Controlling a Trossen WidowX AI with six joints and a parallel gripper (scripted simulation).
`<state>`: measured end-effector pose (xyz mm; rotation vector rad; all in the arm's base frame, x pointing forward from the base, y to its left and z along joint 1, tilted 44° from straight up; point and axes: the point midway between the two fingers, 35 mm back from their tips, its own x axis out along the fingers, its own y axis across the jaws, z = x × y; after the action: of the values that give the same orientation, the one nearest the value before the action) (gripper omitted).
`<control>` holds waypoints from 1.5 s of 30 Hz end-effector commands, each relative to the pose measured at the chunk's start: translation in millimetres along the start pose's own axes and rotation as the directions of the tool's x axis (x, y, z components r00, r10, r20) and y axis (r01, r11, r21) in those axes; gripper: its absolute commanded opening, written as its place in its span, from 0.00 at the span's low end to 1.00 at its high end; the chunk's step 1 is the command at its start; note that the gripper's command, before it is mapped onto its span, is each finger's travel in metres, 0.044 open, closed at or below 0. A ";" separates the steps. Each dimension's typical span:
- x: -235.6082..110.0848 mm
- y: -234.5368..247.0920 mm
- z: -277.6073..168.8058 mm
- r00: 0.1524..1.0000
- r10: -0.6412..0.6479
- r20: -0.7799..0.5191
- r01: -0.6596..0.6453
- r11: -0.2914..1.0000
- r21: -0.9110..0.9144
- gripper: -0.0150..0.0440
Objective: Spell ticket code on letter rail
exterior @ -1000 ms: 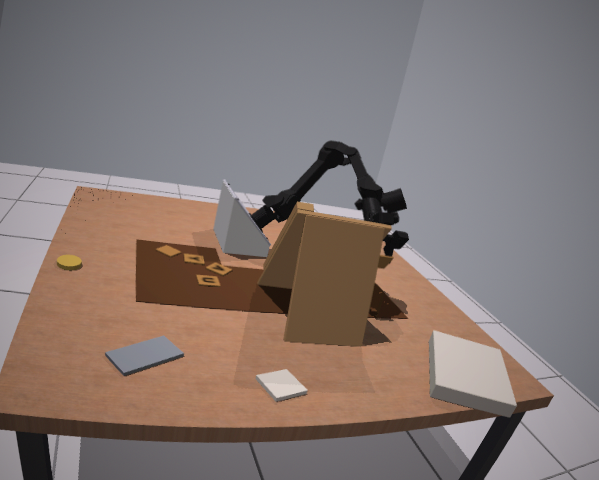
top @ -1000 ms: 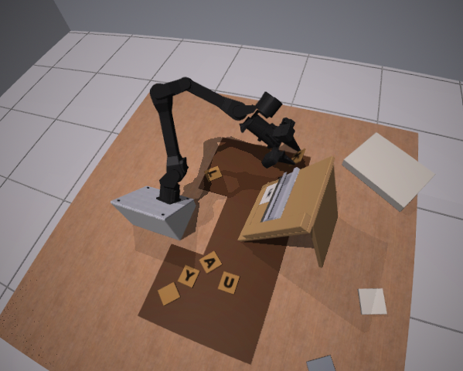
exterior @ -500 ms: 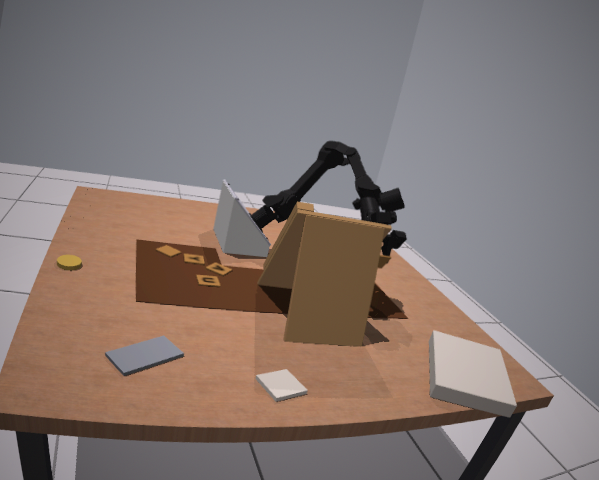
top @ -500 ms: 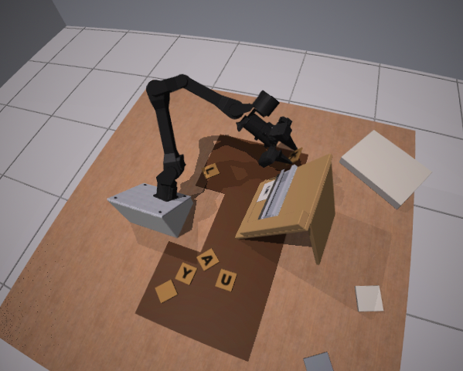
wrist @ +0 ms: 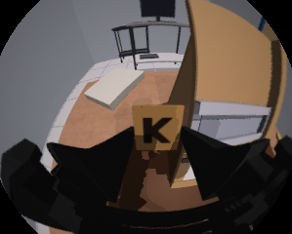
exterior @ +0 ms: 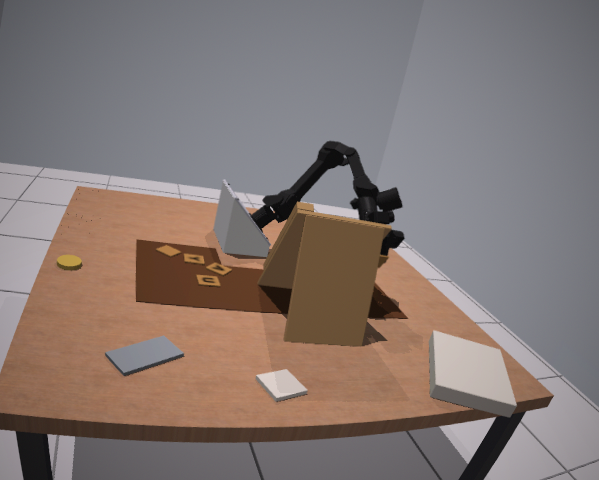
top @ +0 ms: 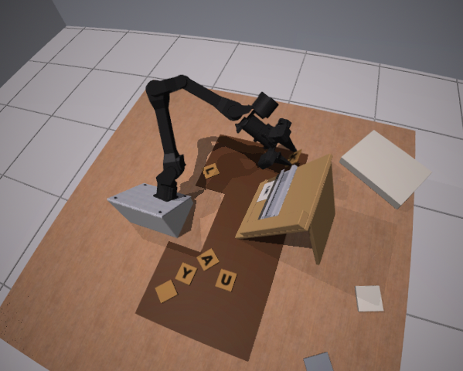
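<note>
The black jaws clamp a tan K tile (wrist: 157, 131) beside the tilted board (wrist: 230, 65).

— What are the surfaces like?
— The table (exterior: 134, 403) is matt wood grain. The slanted board (exterior: 330, 279) looks like smooth tan wood, its rail (top: 277, 192) pale brushed metal.
— The arm?
— The arm (top: 165, 124) looks matt black plastic.

A: How is the arm (top: 165, 131) posed?

B: It rises steeply from its grey base (top: 132, 204), bends sharply at the elbow, and the forearm reaches out and slopes downward to the wrist.

A: And the hand (top: 286, 157)?

B: It points down and outward. In the wrist view the two dark fingers are clamped on the K tile (wrist: 157, 129), which stands upright between them, letter facing the camera.
</note>
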<state>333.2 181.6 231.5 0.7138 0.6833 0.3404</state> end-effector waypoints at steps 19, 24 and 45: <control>0.3 -12.5 -1.0 1.000 -0.001 -0.003 0.001 1.000 -0.005 0.25; 0.4 -15.0 -1.0 1.000 -0.001 -0.003 0.001 1.000 -0.006 0.25; 0.4 -25.6 -0.8 1.000 -0.001 -0.004 0.001 1.000 -0.006 0.25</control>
<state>334.9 165.4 215.6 0.7122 0.6845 0.3395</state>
